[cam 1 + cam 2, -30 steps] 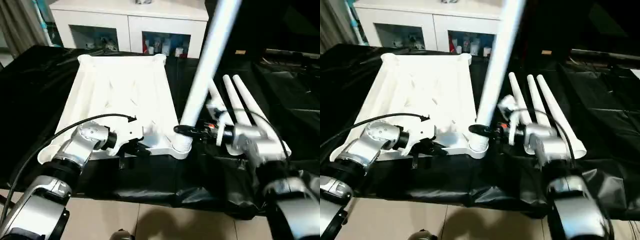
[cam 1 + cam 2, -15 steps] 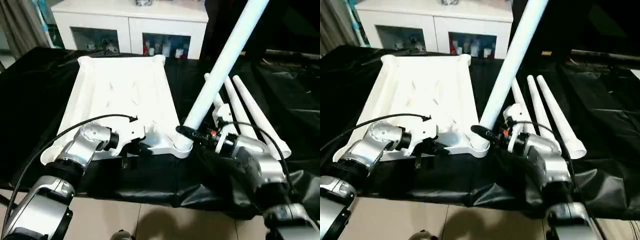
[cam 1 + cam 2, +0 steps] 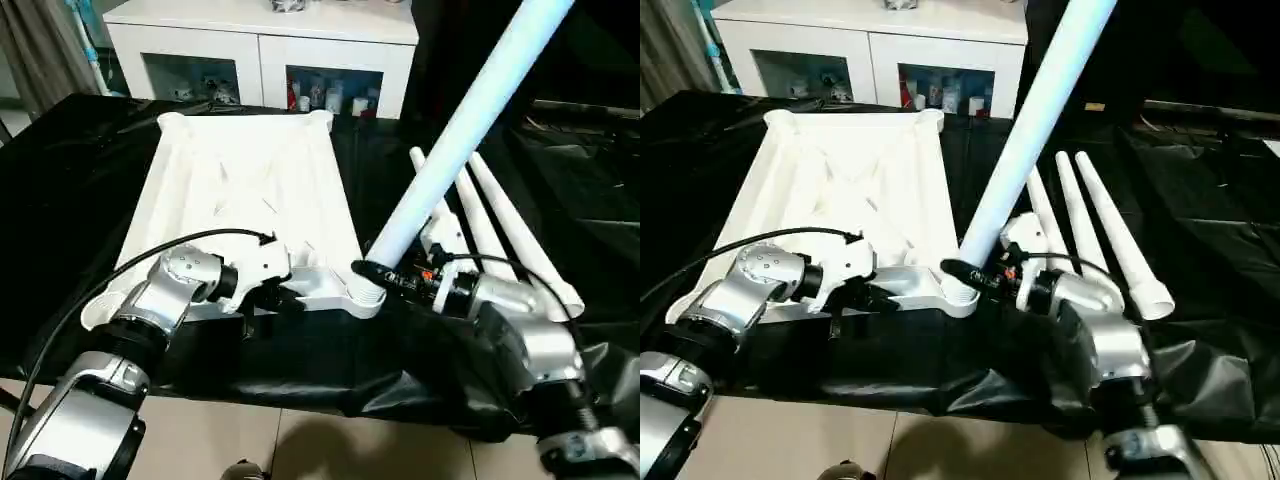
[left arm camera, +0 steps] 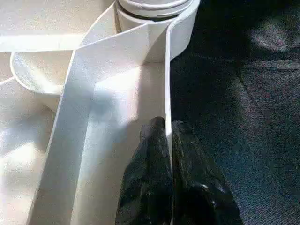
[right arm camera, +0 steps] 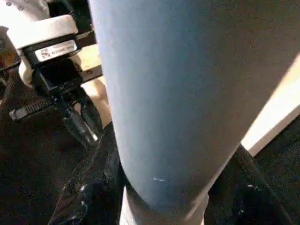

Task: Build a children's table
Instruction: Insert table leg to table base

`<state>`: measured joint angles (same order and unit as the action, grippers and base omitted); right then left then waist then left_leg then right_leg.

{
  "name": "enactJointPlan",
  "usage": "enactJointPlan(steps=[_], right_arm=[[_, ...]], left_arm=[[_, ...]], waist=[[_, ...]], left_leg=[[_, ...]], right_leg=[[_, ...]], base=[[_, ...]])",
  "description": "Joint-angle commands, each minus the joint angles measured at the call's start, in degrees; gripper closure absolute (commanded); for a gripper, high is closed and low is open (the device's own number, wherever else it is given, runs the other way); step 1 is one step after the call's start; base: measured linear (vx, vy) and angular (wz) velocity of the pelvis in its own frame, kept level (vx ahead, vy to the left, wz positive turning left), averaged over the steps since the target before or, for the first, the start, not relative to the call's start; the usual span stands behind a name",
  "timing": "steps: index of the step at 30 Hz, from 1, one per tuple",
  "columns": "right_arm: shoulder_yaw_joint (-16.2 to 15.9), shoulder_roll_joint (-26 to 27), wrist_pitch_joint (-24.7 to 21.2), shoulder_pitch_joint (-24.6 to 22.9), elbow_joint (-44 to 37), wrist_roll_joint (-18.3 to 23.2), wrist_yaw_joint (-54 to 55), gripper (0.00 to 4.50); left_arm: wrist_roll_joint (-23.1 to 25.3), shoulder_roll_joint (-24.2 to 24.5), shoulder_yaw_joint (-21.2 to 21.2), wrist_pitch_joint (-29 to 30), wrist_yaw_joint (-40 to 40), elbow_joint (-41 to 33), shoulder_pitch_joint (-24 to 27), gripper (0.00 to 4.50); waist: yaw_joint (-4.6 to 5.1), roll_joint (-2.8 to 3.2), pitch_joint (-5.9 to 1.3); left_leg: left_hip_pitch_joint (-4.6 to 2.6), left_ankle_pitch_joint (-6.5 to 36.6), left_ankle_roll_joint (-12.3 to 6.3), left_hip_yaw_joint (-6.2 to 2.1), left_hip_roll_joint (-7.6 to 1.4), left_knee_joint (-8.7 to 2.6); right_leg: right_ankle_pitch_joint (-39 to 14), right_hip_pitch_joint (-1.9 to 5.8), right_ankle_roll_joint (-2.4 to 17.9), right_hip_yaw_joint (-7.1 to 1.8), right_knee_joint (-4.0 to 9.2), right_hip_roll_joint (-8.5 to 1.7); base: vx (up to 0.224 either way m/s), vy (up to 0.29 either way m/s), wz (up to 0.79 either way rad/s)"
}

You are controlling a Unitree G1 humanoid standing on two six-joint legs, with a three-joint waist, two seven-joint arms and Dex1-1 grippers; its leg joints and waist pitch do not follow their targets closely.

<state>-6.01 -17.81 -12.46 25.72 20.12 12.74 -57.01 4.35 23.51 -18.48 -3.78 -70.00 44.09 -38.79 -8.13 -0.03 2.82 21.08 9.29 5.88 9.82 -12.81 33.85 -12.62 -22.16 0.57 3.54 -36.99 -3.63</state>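
Note:
The white table top lies underside up on the black-draped work table. My left gripper is shut on its near rim; in the left wrist view the two fingers pinch the thin rim wall. A long white leg stands with its base in the near right corner socket and leans up toward the right. My right gripper is shut on that leg just above the socket. In the right wrist view the leg runs between my black fingers.
Three more white legs lie side by side on the black cloth right of the top. A white cabinet stands behind the work table. The table's front edge and beige floor are just below my arms.
The leg in the corner socket has tipped from near upright to a strong lean to the right, and my right gripper has turned with it. The left gripper has kept its grip.

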Motion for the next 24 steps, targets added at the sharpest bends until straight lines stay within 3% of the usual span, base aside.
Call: enactJointPlan(steps=[1,14,24], right_arm=[[-5.7,-0.7,-4.2,-1.1,2.3,-2.2,-5.3,2.64],[-7.9,-1.7,-4.5,3.5,9.9,-3.1,-10.1,2.64],[-5.6,-0.7,-4.0,4.8,14.6,-1.6,-11.1,2.64]], left_arm=[[-1.4,-0.5,1.6,-0.9,1.2,-1.2,-0.2,4.50],[-1.8,0.6,1.6,0.1,-0.5,-3.8,1.3,4.50],[-1.9,0.9,1.9,0.5,-0.9,-4.4,1.7,4.50]], waist=[[0.64,-1.20,-3.30],[0.73,-1.61,-3.31],[0.72,-1.28,-3.51]], left_leg=[[-0.77,12.3,-1.32,0.17,-0.69,-4.10],[-0.74,12.4,-1.08,0.14,-0.82,-4.28],[-0.88,13.1,-0.63,0.14,-0.83,-4.28]], right_leg=[[-12.6,1.93,8.7,-2.85,5.53,-4.28],[-12.0,1.91,9.1,-2.79,5.40,-4.39],[-9.6,2.05,10.3,-2.79,5.22,-4.30]], base=[[0.000,0.000,0.00],[0.000,0.000,0.00],[0.000,0.000,0.00]])
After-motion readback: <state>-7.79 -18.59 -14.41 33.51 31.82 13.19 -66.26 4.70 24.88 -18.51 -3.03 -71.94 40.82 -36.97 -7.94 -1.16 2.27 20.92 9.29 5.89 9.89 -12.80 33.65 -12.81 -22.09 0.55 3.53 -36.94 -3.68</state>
